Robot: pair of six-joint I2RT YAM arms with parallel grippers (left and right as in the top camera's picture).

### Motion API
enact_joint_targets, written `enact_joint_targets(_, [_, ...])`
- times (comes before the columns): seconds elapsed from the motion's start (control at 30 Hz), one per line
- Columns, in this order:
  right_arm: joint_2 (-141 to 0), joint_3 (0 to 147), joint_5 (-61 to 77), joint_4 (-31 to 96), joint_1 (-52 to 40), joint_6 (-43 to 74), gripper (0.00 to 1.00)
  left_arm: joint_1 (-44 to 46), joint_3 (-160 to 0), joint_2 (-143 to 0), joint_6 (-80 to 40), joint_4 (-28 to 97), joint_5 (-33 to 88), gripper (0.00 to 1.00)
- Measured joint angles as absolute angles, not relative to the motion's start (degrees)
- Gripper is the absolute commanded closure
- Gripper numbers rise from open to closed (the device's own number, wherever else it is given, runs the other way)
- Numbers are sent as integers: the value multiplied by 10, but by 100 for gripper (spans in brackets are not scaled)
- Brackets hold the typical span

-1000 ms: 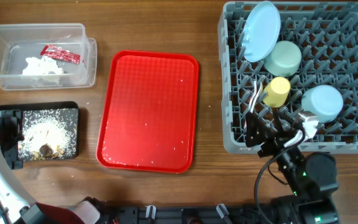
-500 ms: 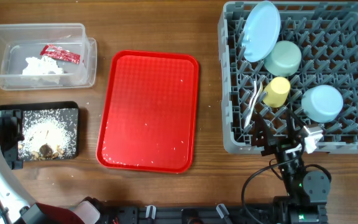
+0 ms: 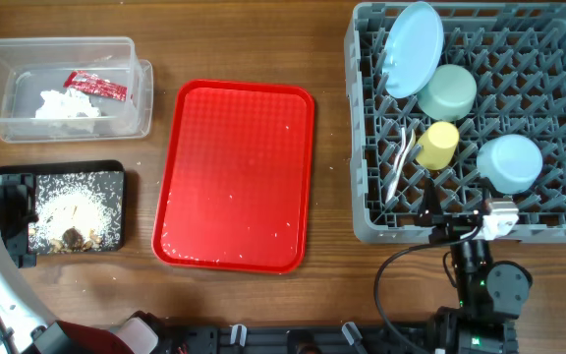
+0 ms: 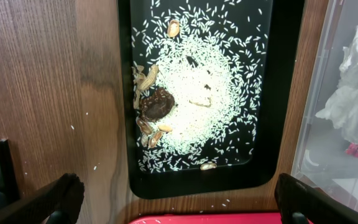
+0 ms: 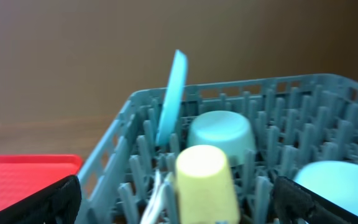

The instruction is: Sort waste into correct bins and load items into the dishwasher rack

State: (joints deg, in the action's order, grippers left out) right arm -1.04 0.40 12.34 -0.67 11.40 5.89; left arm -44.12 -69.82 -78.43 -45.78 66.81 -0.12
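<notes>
Jaws both wide, right arm (image 3: 475, 264) over rack's front edge

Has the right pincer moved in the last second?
Yes. The right pincer moved to the right, in front of the yellow cup in the rack.

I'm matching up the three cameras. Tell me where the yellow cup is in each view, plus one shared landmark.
Overhead: yellow cup in the dishwasher rack, left of its middle.
Left wrist: not in it.
Right wrist: lower middle, in front of the mint green bowl.
Shared landmark: the red tray, centre overhead, bottom edge in left wrist, lower left in right wrist.
</notes>
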Motion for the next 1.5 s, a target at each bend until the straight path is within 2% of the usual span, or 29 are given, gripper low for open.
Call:
enact_joint_targets(0.23, [-10, 4, 63, 0, 119, 47, 0, -441, -698, -784, -458, 668, -1, 0])
enact_joint_targets(0.67, [-10, 4, 59, 0, 100, -23, 0, -441, -698, -784, -458, 668, -1, 0])
enact_joint_targets(1.5, [-10, 4, 59, 0, 100, -29, 0, -441, -698, -784, -458, 668, -1, 0])
